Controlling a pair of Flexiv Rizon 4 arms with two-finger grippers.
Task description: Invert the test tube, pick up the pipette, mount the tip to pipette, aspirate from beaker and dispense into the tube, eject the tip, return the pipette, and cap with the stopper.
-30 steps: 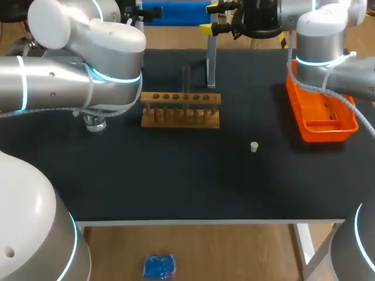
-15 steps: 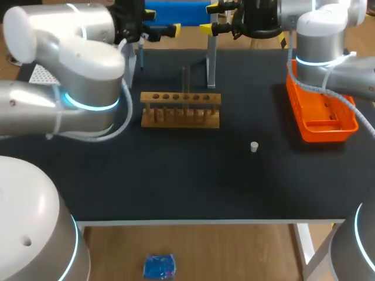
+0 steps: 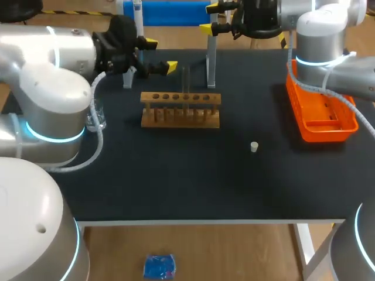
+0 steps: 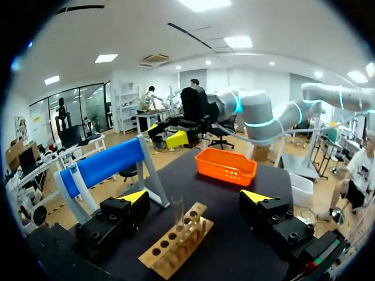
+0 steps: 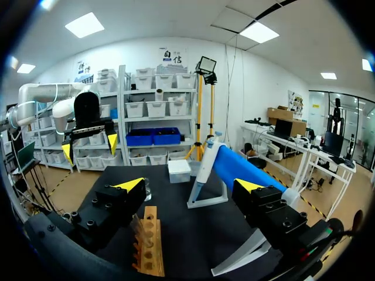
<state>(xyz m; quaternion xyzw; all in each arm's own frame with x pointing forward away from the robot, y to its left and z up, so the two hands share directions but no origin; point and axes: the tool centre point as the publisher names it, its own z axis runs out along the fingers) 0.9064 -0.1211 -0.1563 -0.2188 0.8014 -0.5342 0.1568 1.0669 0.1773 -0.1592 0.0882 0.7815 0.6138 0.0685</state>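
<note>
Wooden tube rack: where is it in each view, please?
Head view: wooden tube rack, mid-table, toward the far edge.
Left wrist view: rack just ahead of the left claw.
Right wrist view: rack ahead of the right claw, beside one finger.
Shared landmark: the blue bar.

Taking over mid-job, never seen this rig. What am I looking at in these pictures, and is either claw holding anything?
Two robot arms work at a black table. The wide picture looks down from above and behind; each round picture comes from a camera on one arm's wrist. On the table: a wooden rack with a glass tube standing in it, a beaker, a small stopper, an orange basket and a blue pipette on its stand. The left claw and right claw are both open and empty.
</note>
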